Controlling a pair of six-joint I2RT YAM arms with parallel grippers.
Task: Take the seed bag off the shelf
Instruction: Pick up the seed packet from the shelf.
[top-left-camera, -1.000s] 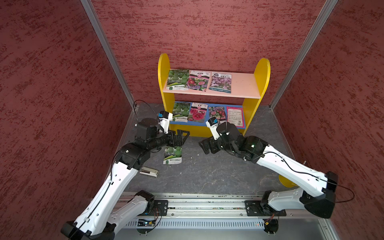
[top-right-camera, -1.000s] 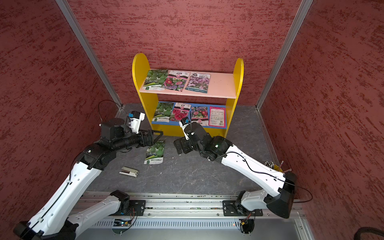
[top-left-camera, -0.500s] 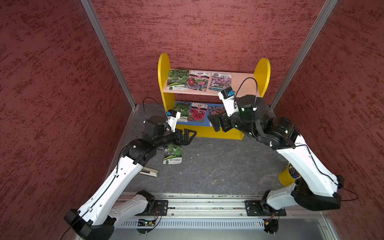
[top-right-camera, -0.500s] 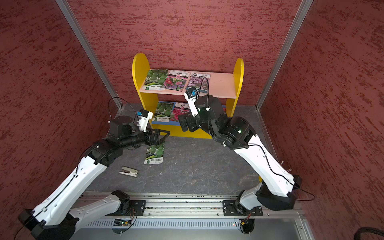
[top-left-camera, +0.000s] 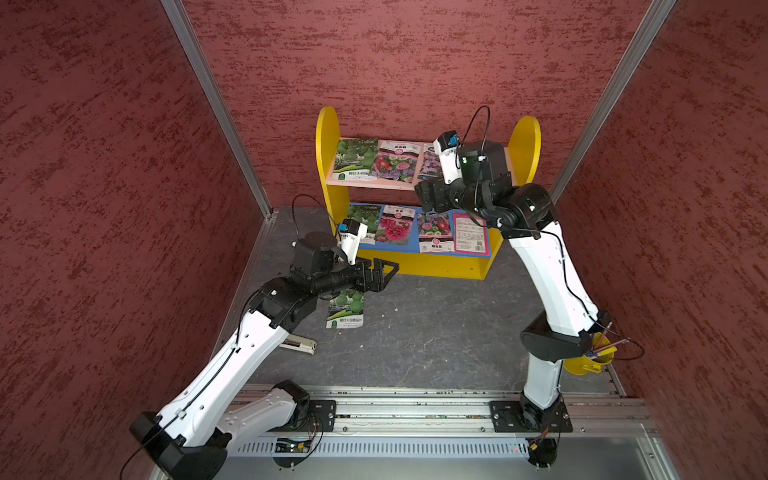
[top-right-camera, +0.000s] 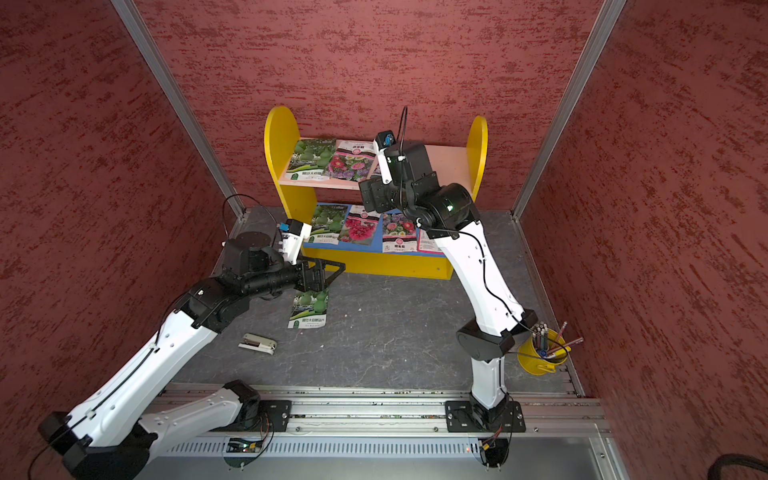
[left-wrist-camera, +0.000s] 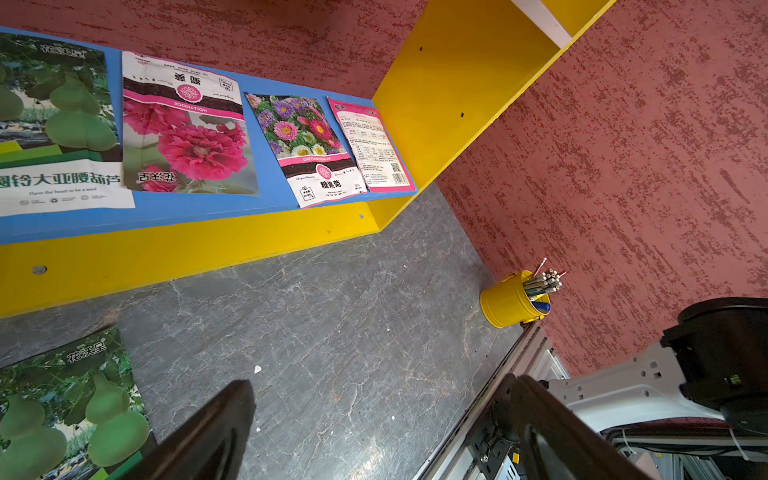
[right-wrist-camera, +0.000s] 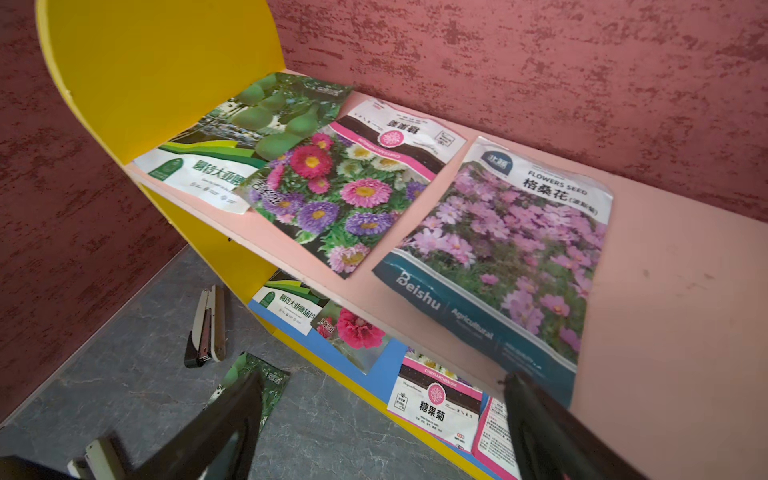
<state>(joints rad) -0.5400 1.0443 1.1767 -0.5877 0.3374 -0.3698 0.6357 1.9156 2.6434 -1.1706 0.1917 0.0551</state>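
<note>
left arm: well above the bench, stretched toward the foot of the shelf.
left jaws: spread wide with nothing between them, hanging above the top end of the loose gourd bag.
stapler: flat on the bench beside the left arm, apart from the bags.
loose gourd bag: flat on the bench in front of the shelf, its top end under the left arm.
shelf: at the back of the bench, with yellow sides, a pink upper board and a blue lower board.
upper board: upper gourd bag, then an aster bag overlapping its edge, then the seed bag.
seed bag: pink flowers on the front, flat on the upper board, third in the row, right in front of the right jaws.
lower board: lower gourd bag, hollyhock bag, chrysanthemum bag and pink printed bag, flat in a row.
right arm: raised and bent over toward the upper board.
right jaws: wide apart and holding nothing, at the front edge of the upper board. one side sits over the near corner of the seed bag, and i cannot tell if it touches.
pencil cup: yellow, upright, at the right edge of the bench beside the right arm.
</note>
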